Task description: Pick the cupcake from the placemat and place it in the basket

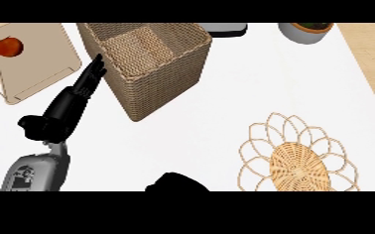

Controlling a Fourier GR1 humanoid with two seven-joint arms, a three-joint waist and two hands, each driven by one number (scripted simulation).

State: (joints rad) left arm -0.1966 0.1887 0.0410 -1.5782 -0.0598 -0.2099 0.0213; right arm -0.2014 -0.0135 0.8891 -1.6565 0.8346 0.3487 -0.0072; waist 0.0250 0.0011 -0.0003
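Left hand (73, 99) stretches up at the frame's left, fingers straight, holding nothing, tips beside the woven basket (172, 74) at upper centre. Right hand (178, 183) barely shows at the bottom edge; can't tell its fingers. Placemat (296, 153) lies lower right; cupcake isn't visible.
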